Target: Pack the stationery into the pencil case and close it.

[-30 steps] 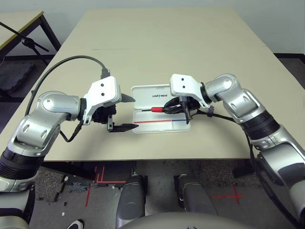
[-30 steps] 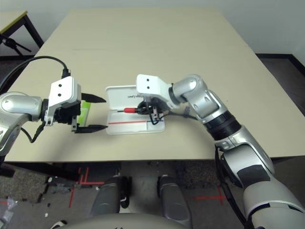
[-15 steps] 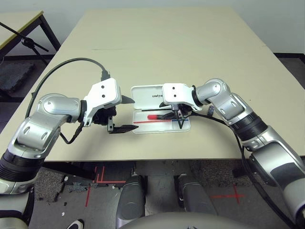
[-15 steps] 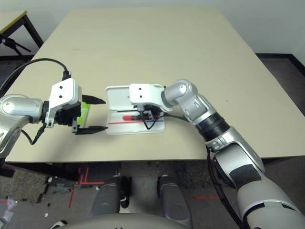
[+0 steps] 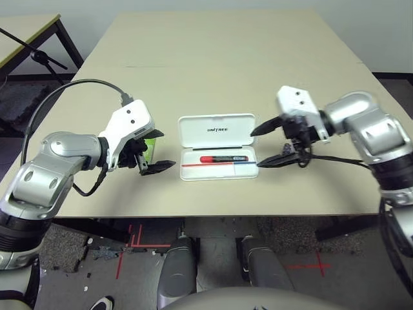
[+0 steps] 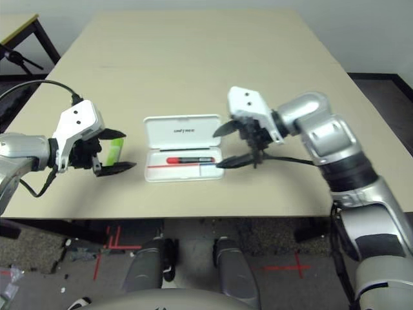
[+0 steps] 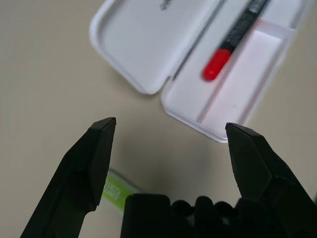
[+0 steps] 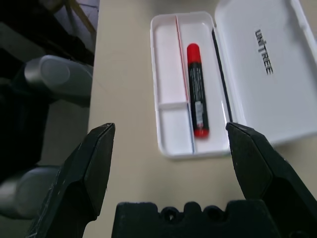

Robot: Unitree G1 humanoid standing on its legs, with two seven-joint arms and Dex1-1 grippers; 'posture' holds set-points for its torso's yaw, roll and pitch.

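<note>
The white pencil case (image 5: 217,131) lies open at the table's middle, lid flat on the far side and tray (image 8: 168,74) on the near side. In the tray's far groove rests the red marker (image 5: 222,159), also in the right wrist view (image 8: 196,89). My right gripper (image 5: 255,150) hangs open just right of the case, holding nothing. The lime-green highlighter (image 6: 113,147) lies on the table left of the case. My left gripper (image 5: 168,150) is open above it, fingertips pointing at the case's left end, with nothing between them.
The table's near edge (image 5: 213,215) runs a short way in front of the case. A black cable (image 5: 71,90) loops from my left wrist. A second table (image 5: 26,29) and a black stand are at the far left, off this table.
My right gripper opened, left the red marker in the tray and drew back to the right of the case. My left gripper shifted slightly left, still open.
</note>
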